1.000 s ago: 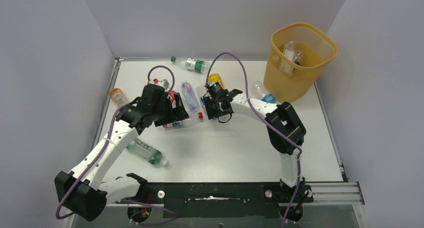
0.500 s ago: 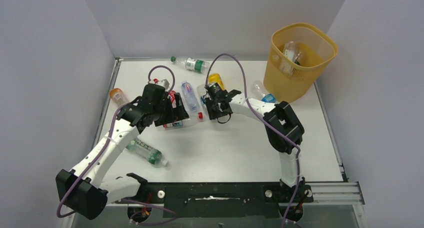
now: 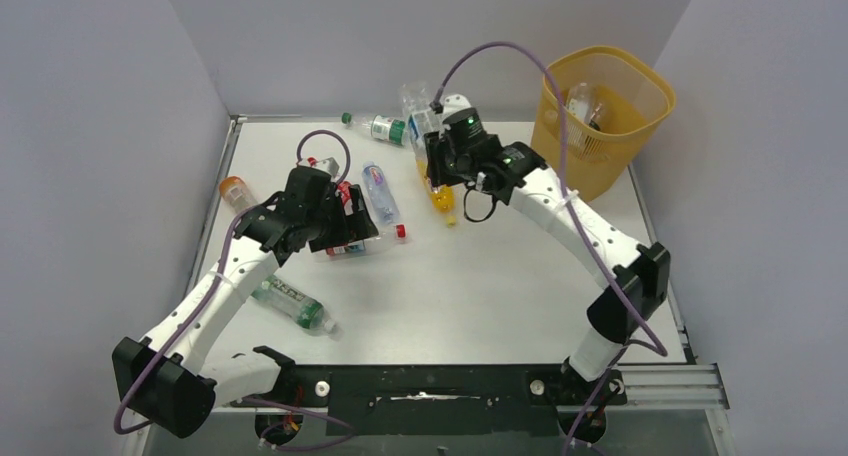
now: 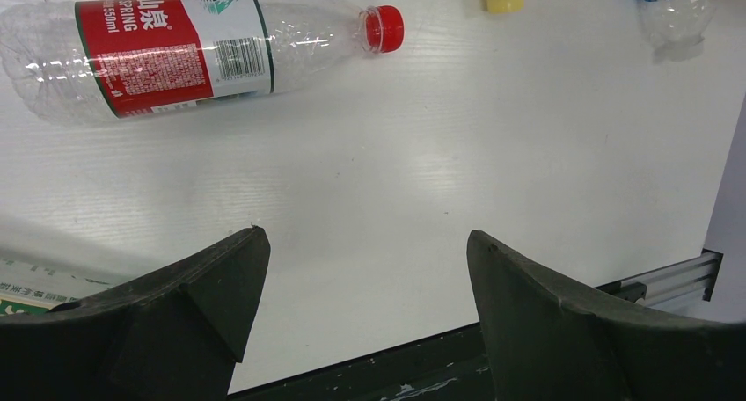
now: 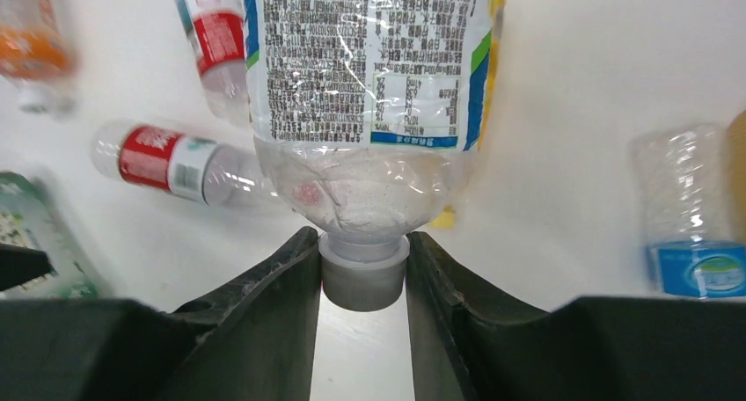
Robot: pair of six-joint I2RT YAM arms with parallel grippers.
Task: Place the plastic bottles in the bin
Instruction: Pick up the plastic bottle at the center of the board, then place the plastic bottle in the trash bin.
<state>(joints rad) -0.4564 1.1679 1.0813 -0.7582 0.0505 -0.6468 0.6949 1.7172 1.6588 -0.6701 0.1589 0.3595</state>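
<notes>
A: Right gripper (image 5: pixel 362 243) state?
B: Clamped hard on the white cap of a clear bottle (image 5: pixel 365 76), the one with a printed label edged blue-green. The bottle is off the worktop (image 3: pixel 480 296), its body sticking up past the fingers, above the middle of the far edge.
A: Over the bin (image 3: pixel 585 171)?
B: No. The bin stands at the far right corner. The held bottle is to its left, apart from the rim. Some binned bottles (image 3: pixel 582 104) show inside.
A: Left gripper (image 4: pixel 365 243)?
B: Jaws wide, nothing between them. It hovers over the left-centre of the worktop. A red-label bottle (image 4: pixel 167 54) with a red cap lies on its side just beyond the fingertips, not touching.
A: Other bottles?
B: Yellow bottle (image 3: pixel 440 196) lies flat below the right gripper. Blue-label bottle (image 3: pixel 380 193) is beside the left gripper. Green-cap bottle (image 3: pixel 385 128) lies along the far edge. Orange bottle (image 3: pixel 235 191) is at the left edge. Green-label bottle (image 3: pixel 290 304) is toward the near left corner, next to the left arm. A second blue-label bottle (image 5: pixel 691 225) shows at the right of the right wrist view. It sits on the worktop next to the bin.
</notes>
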